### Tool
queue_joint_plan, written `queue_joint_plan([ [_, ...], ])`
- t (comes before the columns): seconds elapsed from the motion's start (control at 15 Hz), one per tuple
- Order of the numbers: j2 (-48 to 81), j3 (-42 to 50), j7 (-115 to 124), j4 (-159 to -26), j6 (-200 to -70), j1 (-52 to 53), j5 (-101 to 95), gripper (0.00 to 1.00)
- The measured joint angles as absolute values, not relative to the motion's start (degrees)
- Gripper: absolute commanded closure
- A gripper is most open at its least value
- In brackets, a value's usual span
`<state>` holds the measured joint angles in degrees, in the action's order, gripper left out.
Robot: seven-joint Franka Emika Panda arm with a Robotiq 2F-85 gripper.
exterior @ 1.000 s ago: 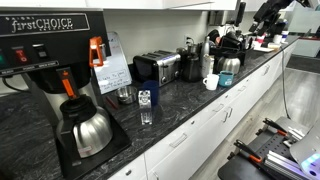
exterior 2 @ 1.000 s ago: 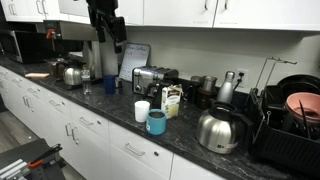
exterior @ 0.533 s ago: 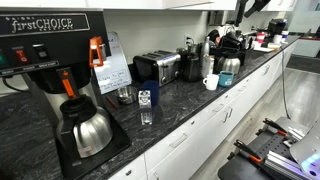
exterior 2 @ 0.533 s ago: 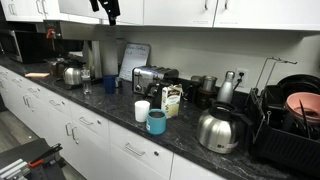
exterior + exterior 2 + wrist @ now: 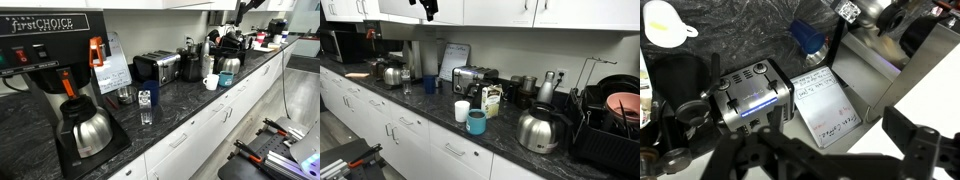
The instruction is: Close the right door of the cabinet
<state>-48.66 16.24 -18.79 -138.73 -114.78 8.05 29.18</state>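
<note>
Upper cabinets (image 5: 520, 12) ran above the counter (image 5: 420, 108). The right door (image 5: 448, 10) sat beside the raised arm, how far ajar I couldn't tell. The gripper (image 5: 430, 10), jaws spread and empty, wanted a flat, steady push on the panel until flush

A dark speckled stone counter (image 5: 185, 100) runs from lower left to upper right in an exterior view. It carries a black coffee machine (image 5: 45, 60) at the left, a toaster (image 5: 158, 67) mid-frame, and a white mug (image 5: 211, 82) and a steel kettle (image 5: 228, 66) farther along. In an exterior view, a white cup (image 5: 462, 110) and a teal cup (image 5: 477, 122) stand just beside each other at centre, with a steel pot (image 5: 537, 130) and a black dish rack (image 5: 605, 135) to the right.
</note>
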Motion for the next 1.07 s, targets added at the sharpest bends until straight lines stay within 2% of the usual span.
queue_joint_plan([
  [0.47,-51.9,15.5,-27.7,-137.6,-122.2,12.7,39.5,0.0],
  [0.73,-53.8,16.5,-34.7,-137.7,-122.4,16.5,47.1,0.0],
  [1.07,-53.8,17.1,-35.8,-138.0,-122.4,17.0,47.6,0.0],
])
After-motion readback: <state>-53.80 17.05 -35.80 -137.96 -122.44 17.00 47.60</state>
